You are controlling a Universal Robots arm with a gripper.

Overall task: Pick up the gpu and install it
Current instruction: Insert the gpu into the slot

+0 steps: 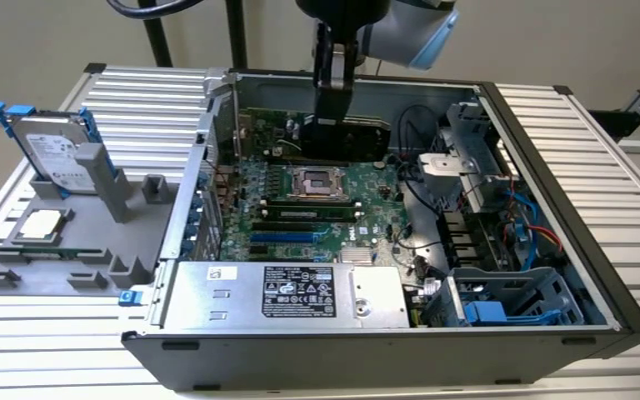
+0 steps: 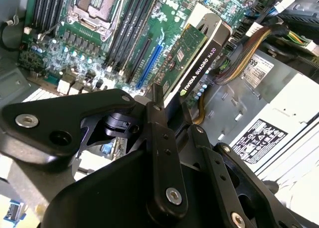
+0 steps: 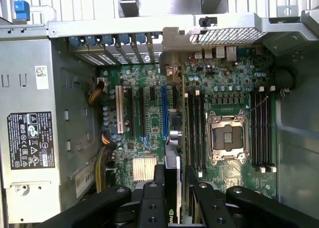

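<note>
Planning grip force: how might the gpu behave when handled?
The gpu looks a stiff flat board, unlikely to flop. Gripped at one thin edge by the pincer, it may pivot. Its exposed components look fragile.

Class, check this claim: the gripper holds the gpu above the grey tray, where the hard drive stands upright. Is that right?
Not quite. The exterior view shows the gripper holding the gpu inside the open computer case, above the motherboard, not above the grey tray. The hard drive does stand upright there.
</note>
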